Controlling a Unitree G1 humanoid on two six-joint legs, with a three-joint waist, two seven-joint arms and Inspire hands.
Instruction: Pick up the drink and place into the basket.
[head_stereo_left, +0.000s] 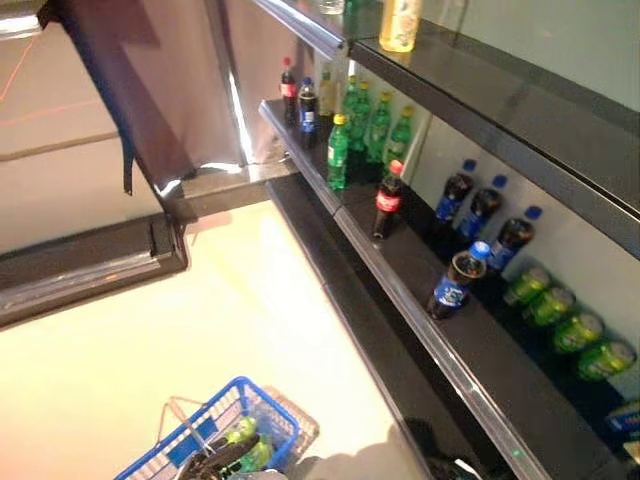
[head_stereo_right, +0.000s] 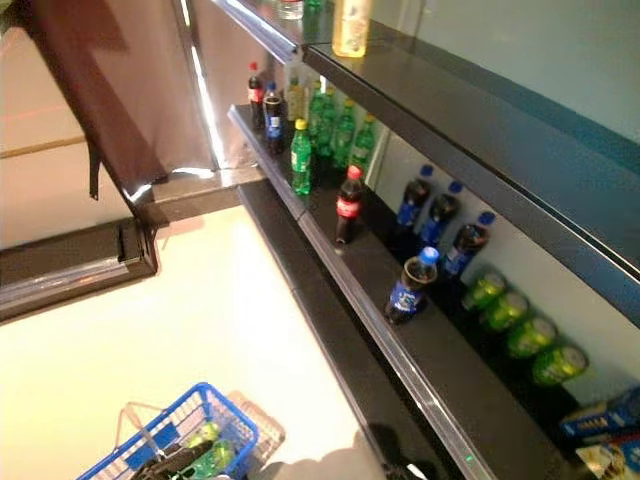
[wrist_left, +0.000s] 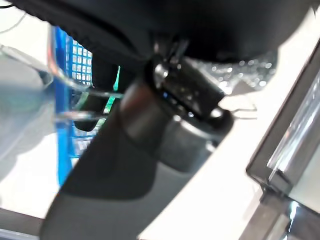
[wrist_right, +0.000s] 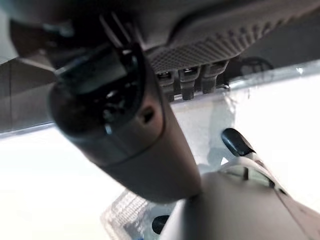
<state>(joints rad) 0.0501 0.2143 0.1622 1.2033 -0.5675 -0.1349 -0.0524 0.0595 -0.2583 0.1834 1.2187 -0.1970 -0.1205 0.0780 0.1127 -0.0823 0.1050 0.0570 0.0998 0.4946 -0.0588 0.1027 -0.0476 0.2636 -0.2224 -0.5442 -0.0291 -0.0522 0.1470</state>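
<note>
My left hand (head_stereo_left: 214, 463) is shut on the thin wire handles (wrist_left: 75, 94) of the blue basket (head_stereo_left: 262, 410), which hangs low at the lower left. Green drinks (head_stereo_left: 247, 442) lie inside it. On the black shelf (head_stereo_left: 420, 330) to the right stand a dark cola bottle with a red cap (head_stereo_left: 388, 200), a tilted dark bottle with a blue cap (head_stereo_left: 458, 280), green bottles (head_stereo_left: 338, 152) and green cans (head_stereo_left: 565, 320). My right hand (wrist_right: 125, 125) is open and holds nothing, low beside the shelf and apart from the drinks.
More dark blue-capped bottles (head_stereo_left: 484, 210) stand at the shelf's back. An upper shelf (head_stereo_left: 500, 100) overhangs them and bears a yellow drink (head_stereo_left: 400, 22). A dark cabinet (head_stereo_left: 90, 260) stands at the left. Pale floor (head_stereo_left: 200, 330) lies between.
</note>
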